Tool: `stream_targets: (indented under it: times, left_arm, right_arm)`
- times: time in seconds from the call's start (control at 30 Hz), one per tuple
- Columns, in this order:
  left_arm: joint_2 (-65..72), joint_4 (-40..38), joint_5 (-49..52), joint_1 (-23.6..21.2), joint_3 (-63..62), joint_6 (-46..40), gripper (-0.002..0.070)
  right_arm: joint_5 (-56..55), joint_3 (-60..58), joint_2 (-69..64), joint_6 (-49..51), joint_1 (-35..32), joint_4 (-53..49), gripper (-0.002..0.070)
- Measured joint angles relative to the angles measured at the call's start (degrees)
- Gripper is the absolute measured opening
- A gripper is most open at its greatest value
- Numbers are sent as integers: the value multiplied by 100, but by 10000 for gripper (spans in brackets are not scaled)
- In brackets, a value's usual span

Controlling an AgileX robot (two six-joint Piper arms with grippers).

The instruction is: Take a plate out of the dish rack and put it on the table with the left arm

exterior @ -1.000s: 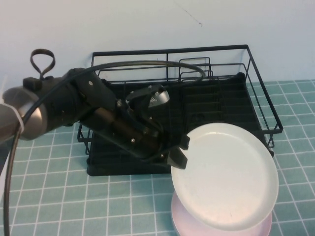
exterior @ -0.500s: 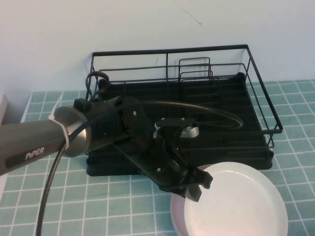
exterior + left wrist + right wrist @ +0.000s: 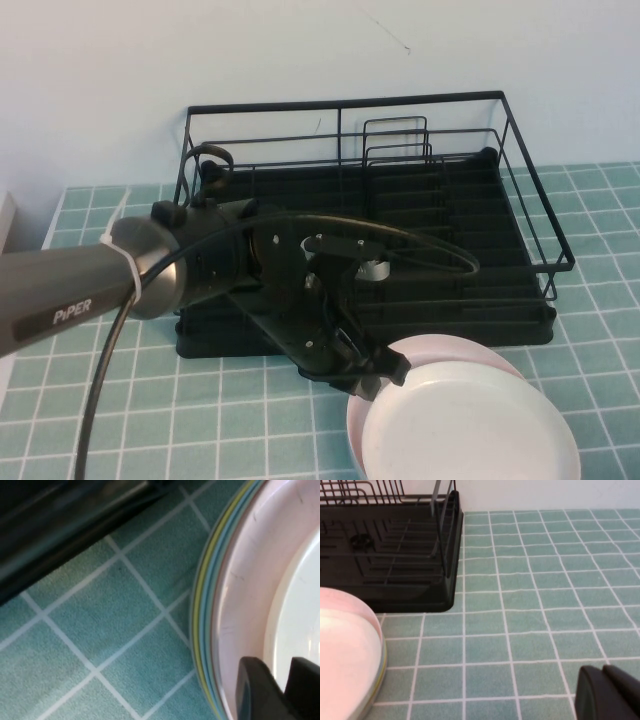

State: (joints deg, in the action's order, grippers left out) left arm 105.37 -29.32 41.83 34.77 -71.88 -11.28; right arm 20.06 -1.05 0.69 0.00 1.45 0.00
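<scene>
My left gripper (image 3: 385,372) is shut on the back-left rim of the cream-white plate (image 3: 470,432). The plate lies nearly flat on top of a pale pink plate (image 3: 455,349), on the table (image 3: 250,400) in front of the dish rack (image 3: 470,290). In the left wrist view my two black fingers (image 3: 257,690) pinch the white plate's edge (image 3: 302,615) over the pink plate (image 3: 250,580). The left arm (image 3: 70,290) reaches across the rack's front. My right gripper (image 3: 609,692) is shut and empty, low over the tiles at the right, out of the high view.
The rack holds no plates; its wire dividers (image 3: 395,140) stand at the back. Under the pink plate, yellow and blue rims (image 3: 202,605) of more stacked plates show. The rack's corner (image 3: 447,555) and the plate stack (image 3: 345,655) lie beside my right gripper.
My left arm swung the plate from tilted up in front of the rack down toward the table; it now lies almost flat on the pink plate, still gripped.
</scene>
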Motion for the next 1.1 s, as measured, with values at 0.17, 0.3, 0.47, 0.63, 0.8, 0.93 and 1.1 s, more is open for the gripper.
stream_targets:
  times: [0.17,0.3,0.47,0.63,0.8,0.93,1.1]
  left_arm:
    - [-25,-59,58,0,0,-30,158]
    - [-261,-422,357,185,0,-656,127]
    - [-652,-441,423,944,0,-1042,20]
    - [-638,12,164,1628,0,-1109,3]
    - [-288,1349,-398,1735,0,-233,0]
    - [69,2262,-589,1723,0,327,-1]
    - [275,2854,-796,1723,-11,746,-1]
  right_arm:
    - [0,0,0,0,0,0,-1]
    - [0,0,0,0,0,0,-1]
    - [0,0,0,0,0,0,-1]
    - [0,0,0,0,0,0,-1]
    - [0,0,0,0,0,0,-1]
    - [0,0,0,0,0,0,-1]
    - [0,0,0,0,0,0,-1]
